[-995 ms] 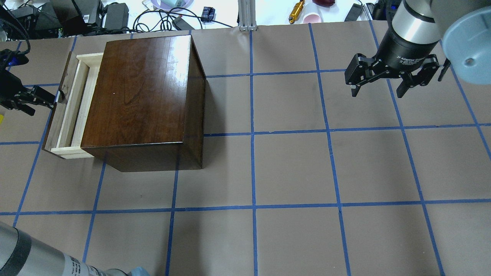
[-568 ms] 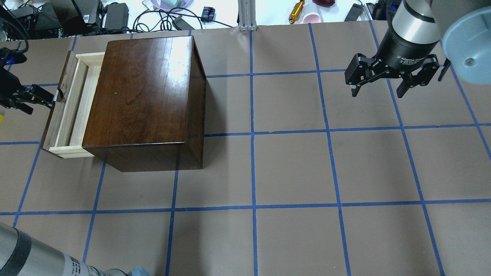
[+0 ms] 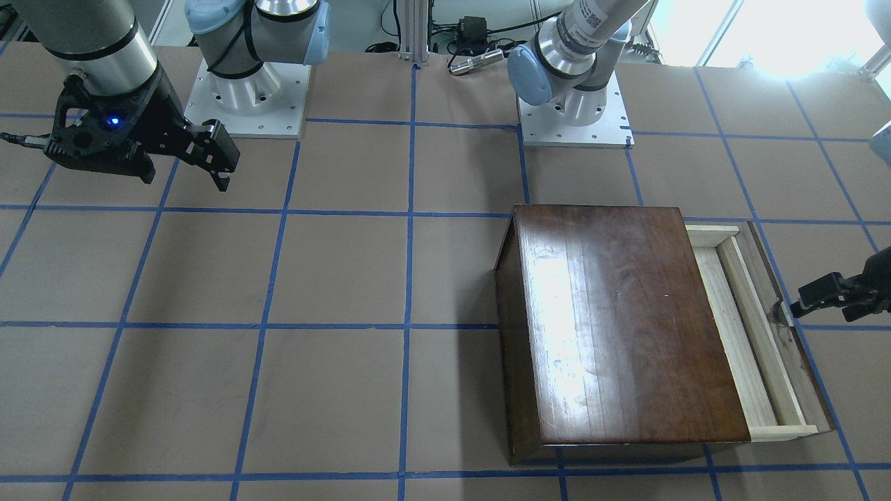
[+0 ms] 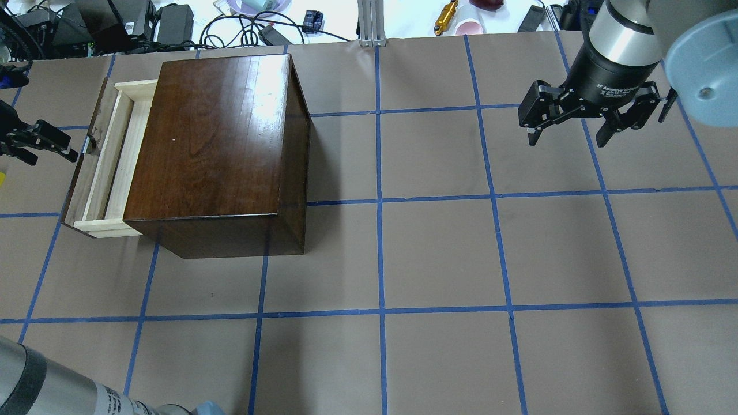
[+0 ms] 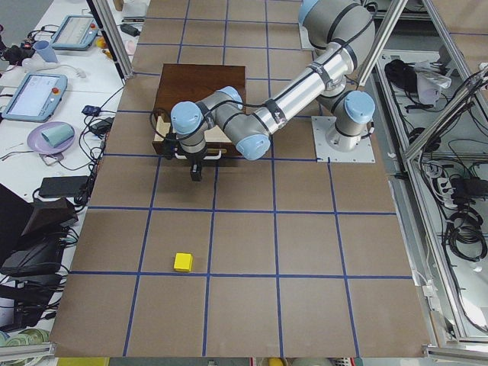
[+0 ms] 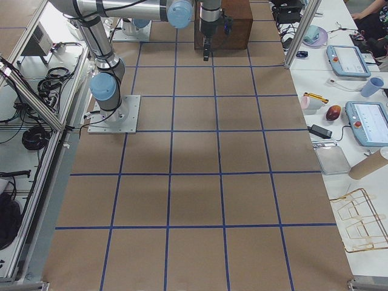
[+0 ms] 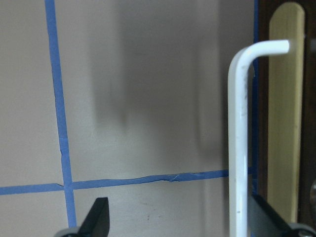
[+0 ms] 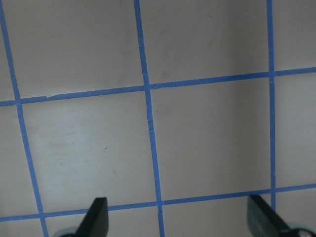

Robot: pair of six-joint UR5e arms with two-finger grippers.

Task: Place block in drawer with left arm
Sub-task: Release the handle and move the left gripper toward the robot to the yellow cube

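The yellow block (image 5: 183, 261) lies on the table well away from the cabinet, and only a sliver of it shows at the overhead view's left edge (image 4: 2, 178). The drawer (image 4: 109, 155) is pulled partly out of the dark-brown cabinet (image 4: 219, 144) and is empty. My left gripper (image 4: 51, 148) is open at the drawer's front. In the left wrist view the white pull (image 7: 239, 148) stands between its spread fingers (image 7: 96, 217), close to the right one. My right gripper (image 4: 568, 138) is open and empty above the far right of the table.
Cables, power bricks and small items (image 4: 173, 23) lie beyond the table's far edge. Tablets and a bowl (image 5: 49, 137) sit on a side bench past the cabinet. The brown table with its blue tape grid (image 4: 380, 259) stretches between the cabinet and the right arm.
My left gripper has risen a little, still open around the drawer's pull. The drawer stays partly open. The right arm has not moved.
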